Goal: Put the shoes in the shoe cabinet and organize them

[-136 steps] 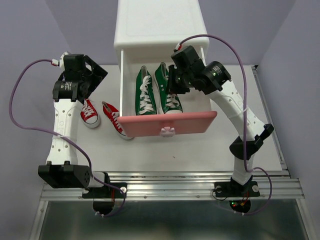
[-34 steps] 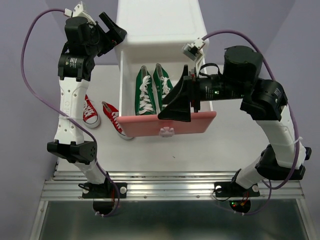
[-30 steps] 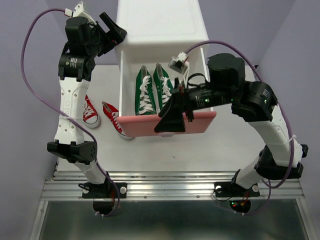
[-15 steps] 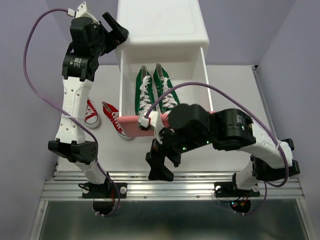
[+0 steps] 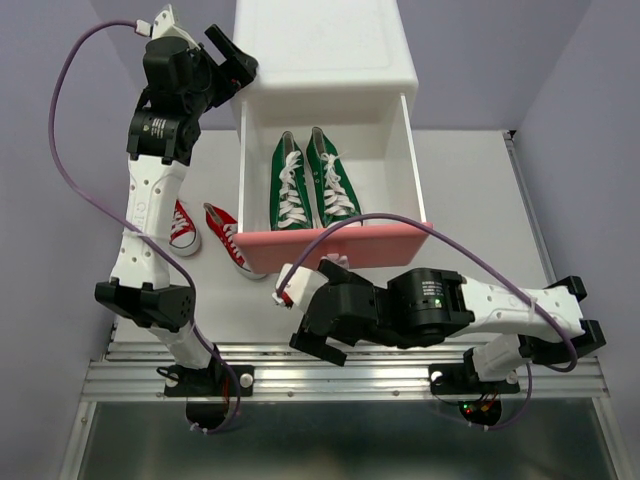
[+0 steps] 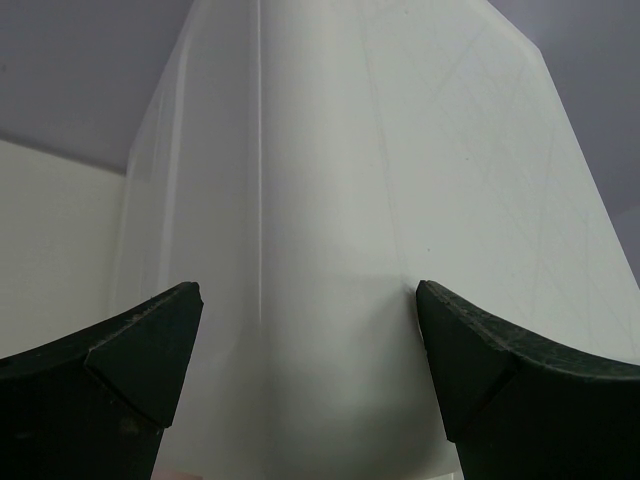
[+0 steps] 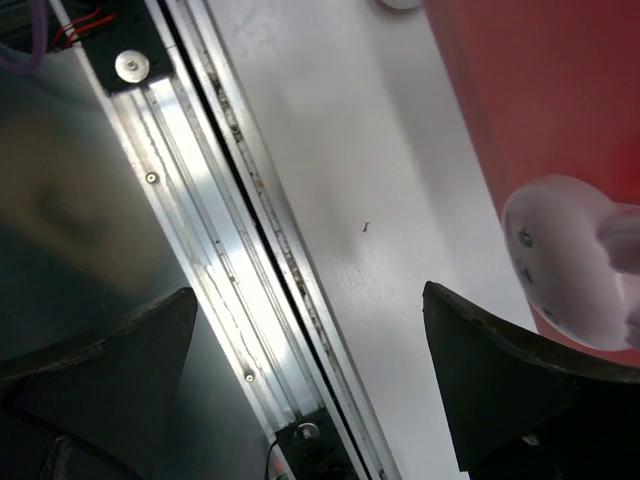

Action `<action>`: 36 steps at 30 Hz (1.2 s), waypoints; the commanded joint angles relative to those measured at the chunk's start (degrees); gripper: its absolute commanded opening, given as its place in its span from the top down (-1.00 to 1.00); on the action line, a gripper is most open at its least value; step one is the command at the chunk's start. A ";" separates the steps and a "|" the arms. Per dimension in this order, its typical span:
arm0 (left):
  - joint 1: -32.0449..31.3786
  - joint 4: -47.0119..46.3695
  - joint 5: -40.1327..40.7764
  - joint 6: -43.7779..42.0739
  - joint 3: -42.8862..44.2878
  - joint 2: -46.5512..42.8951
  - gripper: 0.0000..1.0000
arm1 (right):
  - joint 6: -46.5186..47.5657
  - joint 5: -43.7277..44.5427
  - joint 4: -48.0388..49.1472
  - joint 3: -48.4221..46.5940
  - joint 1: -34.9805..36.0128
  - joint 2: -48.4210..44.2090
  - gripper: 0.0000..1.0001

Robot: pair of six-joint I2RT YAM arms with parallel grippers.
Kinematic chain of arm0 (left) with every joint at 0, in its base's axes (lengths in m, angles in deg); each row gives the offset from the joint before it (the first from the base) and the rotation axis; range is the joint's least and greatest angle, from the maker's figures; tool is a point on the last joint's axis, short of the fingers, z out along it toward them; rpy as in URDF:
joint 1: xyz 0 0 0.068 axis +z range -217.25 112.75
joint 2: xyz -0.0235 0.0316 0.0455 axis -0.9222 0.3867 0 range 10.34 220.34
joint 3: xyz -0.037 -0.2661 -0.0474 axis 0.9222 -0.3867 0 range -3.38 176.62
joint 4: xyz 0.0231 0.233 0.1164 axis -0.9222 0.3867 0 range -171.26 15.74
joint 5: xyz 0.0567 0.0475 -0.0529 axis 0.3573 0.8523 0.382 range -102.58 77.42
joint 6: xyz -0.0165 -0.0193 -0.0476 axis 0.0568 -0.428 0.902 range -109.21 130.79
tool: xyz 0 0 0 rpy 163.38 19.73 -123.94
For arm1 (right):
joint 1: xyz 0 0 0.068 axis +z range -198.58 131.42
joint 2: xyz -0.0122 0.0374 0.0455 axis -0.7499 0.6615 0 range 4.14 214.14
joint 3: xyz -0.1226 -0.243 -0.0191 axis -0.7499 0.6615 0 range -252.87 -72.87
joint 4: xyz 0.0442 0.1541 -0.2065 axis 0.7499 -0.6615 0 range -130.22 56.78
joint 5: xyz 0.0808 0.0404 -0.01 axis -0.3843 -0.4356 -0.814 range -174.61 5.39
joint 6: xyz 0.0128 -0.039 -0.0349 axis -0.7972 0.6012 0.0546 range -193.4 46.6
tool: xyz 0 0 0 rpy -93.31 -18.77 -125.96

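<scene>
Black fingers of the left end effector (image 5: 230, 60) stand spread wide and hold nothing. They are raised at the upper left edge of the shoe cabinet (image 5: 325, 50). In the left wrist view the cabinet's white body fills the space between the two fingertips. Whether they touch the wall cannot be told.

The right end effector (image 5: 320, 312) is also spread wide and empty. It hangs high over the near strip of the counter (image 5: 470, 200), just in front of the cabinet's open drawer (image 5: 412, 160). In its wrist view one finger lies over the metal rail (image 7: 230, 240) at the counter's near edge. The other lies over the white counter beside the pink front (image 5: 385, 240) of the drawer. The white bunny-shaped knob (image 7: 565, 260) shows at the right of that view, apart from both fingers.

The drawer stands open toward the arms. The green sneakers (image 5: 310, 180) lie in its left part, side by side and lengthwise, with white laces up.

One red sneaker (image 5: 228, 240) lies on the counter left of the cabinet, its near end at the left corner of the pink front. A second red sneaker (image 5: 180, 225) lies just left of it, partly hidden by the left arm (image 5: 145, 220).
</scene>
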 commanded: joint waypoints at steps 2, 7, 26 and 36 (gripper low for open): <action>0.07 6.13 2.32 -2.23 -3.76 0.74 -0.97 | -2.69 7.59 3.65 0.99 -0.45 -2.12 -1.00; -0.02 6.04 2.32 -2.49 -3.94 0.74 -0.97 | -4.37 9.88 3.30 0.21 -6.76 -1.68 -1.00; -0.11 4.72 -0.22 -2.14 -4.82 2.23 -0.76 | 3.29 17.62 22.72 -2.87 -17.14 0.78 -1.00; -0.73 3.75 -3.30 -2.58 -5.26 3.20 -0.25 | -7.52 28.15 23.96 -3.74 -17.68 4.12 -1.00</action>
